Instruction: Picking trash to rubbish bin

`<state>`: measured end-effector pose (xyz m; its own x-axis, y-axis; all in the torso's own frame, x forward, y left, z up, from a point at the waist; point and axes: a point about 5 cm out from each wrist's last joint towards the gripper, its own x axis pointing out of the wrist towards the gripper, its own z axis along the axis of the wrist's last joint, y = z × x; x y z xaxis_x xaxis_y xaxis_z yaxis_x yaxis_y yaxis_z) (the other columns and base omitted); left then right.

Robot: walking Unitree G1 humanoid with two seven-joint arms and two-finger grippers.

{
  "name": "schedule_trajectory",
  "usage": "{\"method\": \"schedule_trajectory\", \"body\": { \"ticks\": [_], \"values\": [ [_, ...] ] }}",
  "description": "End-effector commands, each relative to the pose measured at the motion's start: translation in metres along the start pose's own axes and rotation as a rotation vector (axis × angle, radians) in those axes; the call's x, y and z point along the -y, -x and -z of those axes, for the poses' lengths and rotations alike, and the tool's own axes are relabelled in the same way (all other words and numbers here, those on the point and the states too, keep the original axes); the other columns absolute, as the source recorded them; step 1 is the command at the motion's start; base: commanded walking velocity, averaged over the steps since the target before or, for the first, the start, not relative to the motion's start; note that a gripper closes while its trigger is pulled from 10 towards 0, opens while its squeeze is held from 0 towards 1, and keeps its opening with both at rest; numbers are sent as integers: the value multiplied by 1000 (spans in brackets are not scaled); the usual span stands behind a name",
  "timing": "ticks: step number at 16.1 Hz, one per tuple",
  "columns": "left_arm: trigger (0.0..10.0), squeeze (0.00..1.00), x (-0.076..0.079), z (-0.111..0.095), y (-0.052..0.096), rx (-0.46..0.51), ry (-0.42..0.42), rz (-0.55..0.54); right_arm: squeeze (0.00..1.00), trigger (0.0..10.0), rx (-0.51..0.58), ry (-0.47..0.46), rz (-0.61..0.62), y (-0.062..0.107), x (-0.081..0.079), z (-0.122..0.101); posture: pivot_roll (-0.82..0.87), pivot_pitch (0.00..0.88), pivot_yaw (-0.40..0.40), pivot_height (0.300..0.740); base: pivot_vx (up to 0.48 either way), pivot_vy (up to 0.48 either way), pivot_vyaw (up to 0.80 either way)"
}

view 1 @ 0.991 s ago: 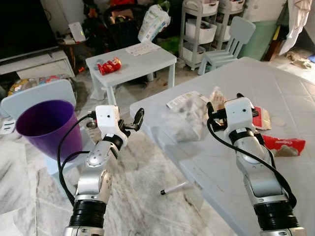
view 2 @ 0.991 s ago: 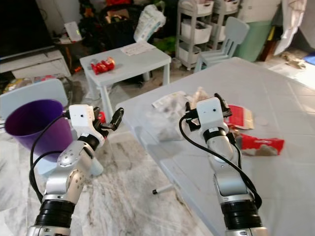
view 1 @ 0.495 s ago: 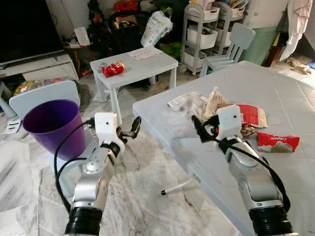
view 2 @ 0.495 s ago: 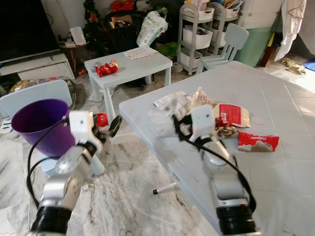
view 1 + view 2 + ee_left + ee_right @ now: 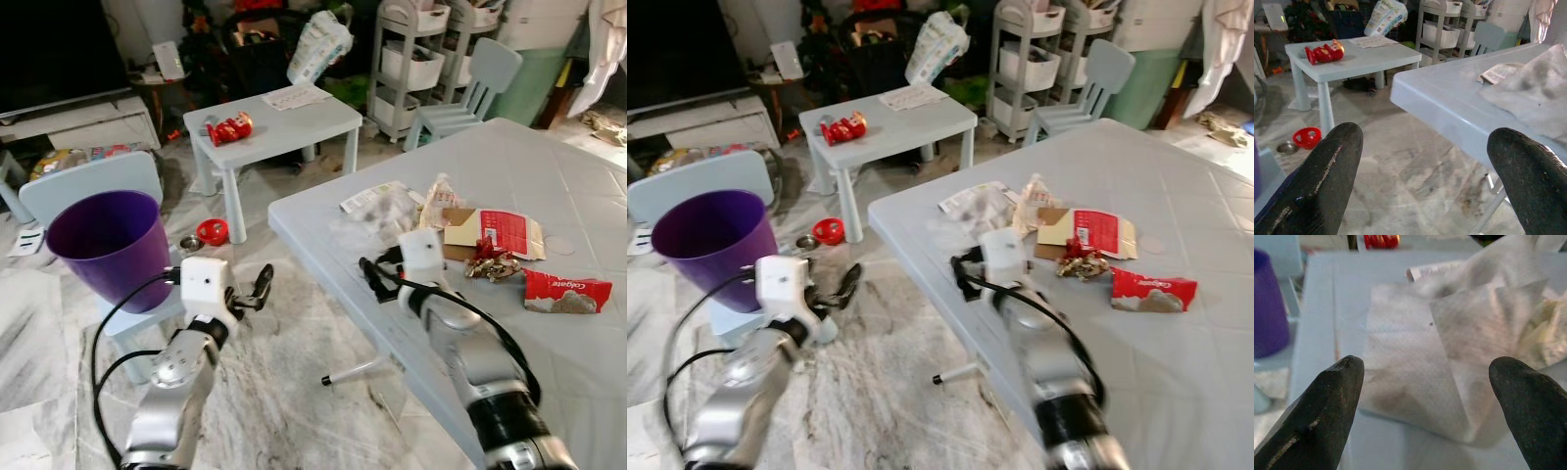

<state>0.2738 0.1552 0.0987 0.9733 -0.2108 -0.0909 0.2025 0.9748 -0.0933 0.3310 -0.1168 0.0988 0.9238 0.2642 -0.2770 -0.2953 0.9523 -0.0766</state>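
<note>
A purple bin [image 5: 103, 245] stands on a low pale chair at the left. Trash lies on the big pale table [image 5: 588, 392]: a crumpled white tissue [image 5: 377, 209], a red-and-brown card box [image 5: 502, 231], a red crumpled wrapper [image 5: 490, 264] and a red Colgate box [image 5: 568, 292]. My right gripper [image 5: 377, 278] is open, low over the table's near left corner. In the right wrist view the tissue [image 5: 1449, 357] lies just ahead, between its fingertips [image 5: 1334, 396]. My left gripper [image 5: 259, 290] is open and empty over the floor beside the bin.
A small table [image 5: 294, 122] behind carries a red packet [image 5: 227, 128] and a paper. A metal bowl and a red bowl [image 5: 210, 231] lie on the marble floor. A shelf trolley [image 5: 416, 59] and a child's chair [image 5: 470, 88] stand at the back.
The camera has shifted. My right gripper has come down and to the left, from above the card box to the tissue's near side. My left gripper has sunk lower.
</note>
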Motion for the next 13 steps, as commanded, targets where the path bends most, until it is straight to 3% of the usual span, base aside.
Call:
{"method": "schedule_trajectory", "body": {
  "ticks": [1,5,7,10,13],
  "values": [
    [10000,0,-3,-3,4,3,-18,-6,0,10000,5,17,6,-5,-3,-5,90,13,-30,740,0,0,0],
    [10000,0,-1,-3,12,0,-19,22,0,10000,-15,60,74,-17,-4,-7,101,19,-29,740,0,0,0],
    [10000,0,3,-5,11,3,-25,38,0,10000,-33,83,141,-17,5,-3,101,20,-26,740,0,0,0],
    [10000,0,3,-7,11,2,-26,45,0,10000,40,91,279,-13,24,-10,96,23,-19,740,0,0,0],
    [10000,0,4,-7,10,-3,-30,49,0,10000,-19,61,301,-13,27,2,95,22,-17,740,0,0,0]
  ]
}}
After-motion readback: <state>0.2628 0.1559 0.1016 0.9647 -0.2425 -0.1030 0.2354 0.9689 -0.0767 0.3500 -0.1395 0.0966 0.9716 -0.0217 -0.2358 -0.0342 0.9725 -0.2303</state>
